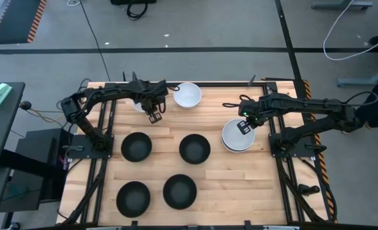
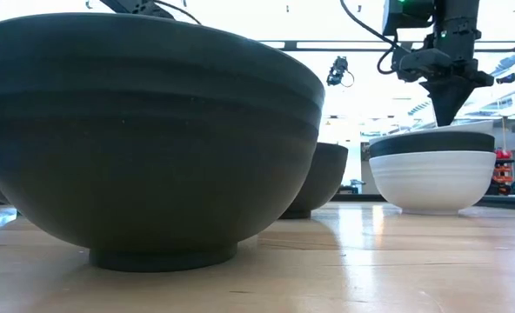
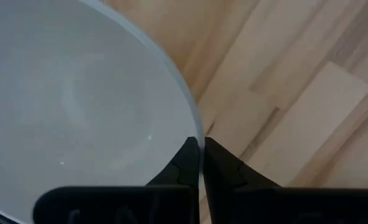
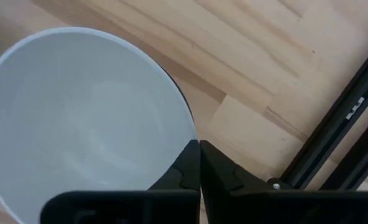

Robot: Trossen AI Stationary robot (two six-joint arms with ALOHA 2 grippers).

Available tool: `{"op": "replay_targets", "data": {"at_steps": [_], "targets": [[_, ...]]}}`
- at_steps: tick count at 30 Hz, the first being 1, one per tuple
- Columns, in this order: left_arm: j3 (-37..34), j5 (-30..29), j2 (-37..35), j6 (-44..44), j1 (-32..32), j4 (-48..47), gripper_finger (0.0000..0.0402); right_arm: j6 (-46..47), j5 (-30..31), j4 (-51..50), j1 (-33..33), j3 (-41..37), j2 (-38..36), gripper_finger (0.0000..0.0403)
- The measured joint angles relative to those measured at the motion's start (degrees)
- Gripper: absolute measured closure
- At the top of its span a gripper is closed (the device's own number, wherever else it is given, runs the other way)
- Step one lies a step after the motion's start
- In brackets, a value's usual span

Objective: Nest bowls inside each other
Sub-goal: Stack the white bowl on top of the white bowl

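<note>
We saw a pale butcher-block table (image 1: 227, 185) of glued wooden strips, carrying round, smooth bowls. Four matte black bowls (image 1: 136, 147) sat open in two rows toward the near edge, and one white bowl (image 1: 188, 96) stood alone at the far edge. At the right, a stack (image 2: 431, 169) showed a white bowl at the bottom, a black one in it and a white rim on top. The right gripper (image 4: 199, 149) hung straight down over that stack, its dark fingers clenched on the top bowl's thin rim, the arm reaching in from the right. The left gripper (image 3: 201, 146) was clamped likewise on the rim of another white bowl (image 3: 78, 106) at the far left, mostly hidden beneath the bent left arm.
</note>
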Motion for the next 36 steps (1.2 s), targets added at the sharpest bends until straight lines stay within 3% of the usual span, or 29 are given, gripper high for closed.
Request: {"op": "replay_targets", "data": {"at_steps": [10,20,36], "targets": [[8.39,-0.29,0.0,0.09,-3.62,-1.7,0.0389,0.9,-0.24,-1.22,-1.67,0.0,0.97,0.0354],[23.18,-1.9,3.17,1.83,-6.56,-2.91,0.0389,0.91,-0.24,-1.26,-2.37,0.0,0.97,0.0357],[53.21,-2.28,26.61,8.07,-9.52,-21.18,0.0389,-0.46,-0.21,-1.2,-2.36,0.0,1.3,0.036]]}}
